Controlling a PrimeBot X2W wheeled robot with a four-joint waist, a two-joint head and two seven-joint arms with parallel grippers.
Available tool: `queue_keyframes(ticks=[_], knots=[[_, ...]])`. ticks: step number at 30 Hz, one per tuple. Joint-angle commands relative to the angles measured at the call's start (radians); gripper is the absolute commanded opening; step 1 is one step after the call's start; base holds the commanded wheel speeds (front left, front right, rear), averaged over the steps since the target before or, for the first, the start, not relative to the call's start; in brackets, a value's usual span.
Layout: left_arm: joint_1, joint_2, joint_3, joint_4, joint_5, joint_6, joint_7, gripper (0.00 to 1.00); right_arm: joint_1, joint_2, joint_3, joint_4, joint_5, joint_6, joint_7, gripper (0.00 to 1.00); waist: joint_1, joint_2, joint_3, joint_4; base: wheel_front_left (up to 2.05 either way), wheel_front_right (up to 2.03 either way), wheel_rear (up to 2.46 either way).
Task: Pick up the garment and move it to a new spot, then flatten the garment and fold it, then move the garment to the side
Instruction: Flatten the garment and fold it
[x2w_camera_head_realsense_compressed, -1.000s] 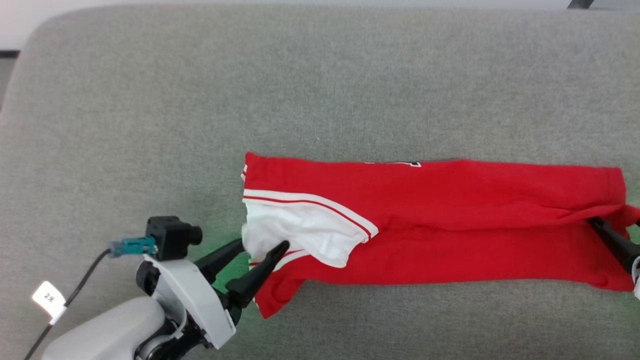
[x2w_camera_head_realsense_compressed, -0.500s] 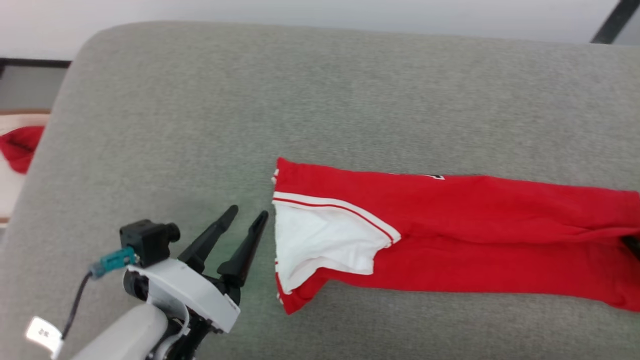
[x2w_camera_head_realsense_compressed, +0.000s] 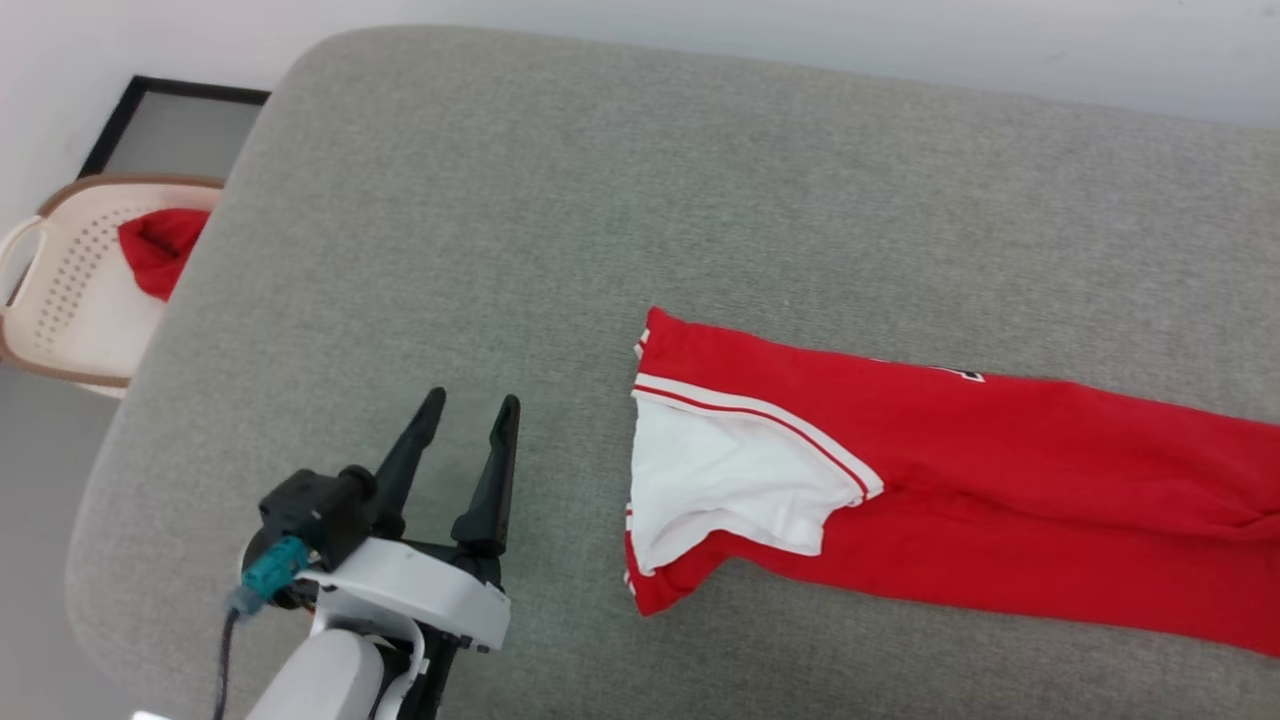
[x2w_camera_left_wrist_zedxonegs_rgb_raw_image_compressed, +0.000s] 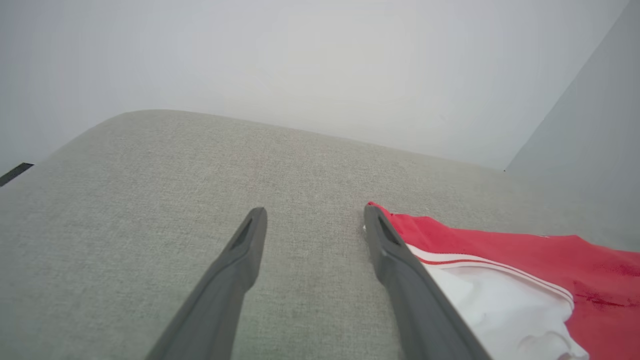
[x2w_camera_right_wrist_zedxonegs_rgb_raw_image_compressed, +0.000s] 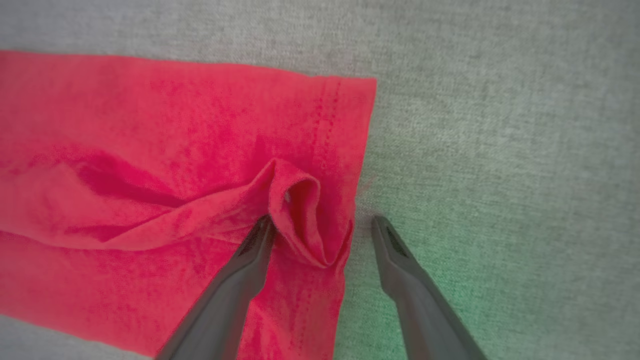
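The garment (x2w_camera_head_realsense_compressed: 1000, 470) lies folded into a long red strip on the grey cushion (x2w_camera_head_realsense_compressed: 600, 200), running from the middle off the right edge of the head view. Its white sleeve (x2w_camera_head_realsense_compressed: 720, 480) with striped trim sits at the left end. My left gripper (x2w_camera_head_realsense_compressed: 471, 400) stands open over bare cushion, a hand's width left of the sleeve. In the left wrist view the left gripper (x2w_camera_left_wrist_zedxonegs_rgb_raw_image_compressed: 315, 211) is empty, with the garment (x2w_camera_left_wrist_zedxonegs_rgb_raw_image_compressed: 550, 260) beside its right finger. My right gripper (x2w_camera_right_wrist_zedxonegs_rgb_raw_image_compressed: 322, 220) is open at the hem of the garment (x2w_camera_right_wrist_zedxonegs_rgb_raw_image_compressed: 150, 125), a puckered fold of hem (x2w_camera_right_wrist_zedxonegs_rgb_raw_image_compressed: 300, 215) standing between its fingers.
A cream perforated basket (x2w_camera_head_realsense_compressed: 70, 290) holding a plain red cloth (x2w_camera_head_realsense_compressed: 160, 250) stands on the floor beyond the cushion's left edge. Grey floor with a black strip along the foot of the wall lies behind it. Bare cushion stretches behind and to the left of the garment.
My left gripper has moved away from the white sleeve and drawn back to the left. The head camera has turned, so the garment sits further right and the basket has come into view.
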Motion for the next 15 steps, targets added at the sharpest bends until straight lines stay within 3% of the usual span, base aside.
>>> queue_keyframes(ticks=[1,6,15], knots=[[0.013,-0.008,0.017,0.003,0.035,-0.004,-0.004,1.00,0.008,0.020,0.008,0.008,-0.005,-0.001,0.022,1.00,0.0000,0.0000,0.001,0.014,0.00,0.00,0.00],[0.016,-0.040,0.063,0.027,0.188,-0.014,-0.004,1.00,0.005,0.047,-0.011,-0.010,-0.030,-0.001,0.075,1.00,0.0000,0.0000,0.016,0.020,0.00,0.00,0.00],[0.004,-0.119,0.153,0.055,0.295,-0.085,-0.004,1.00,0.010,0.100,-0.022,-0.033,-0.067,0.000,0.124,1.00,0.0000,0.0000,0.055,0.015,0.00,0.00,0.00]])
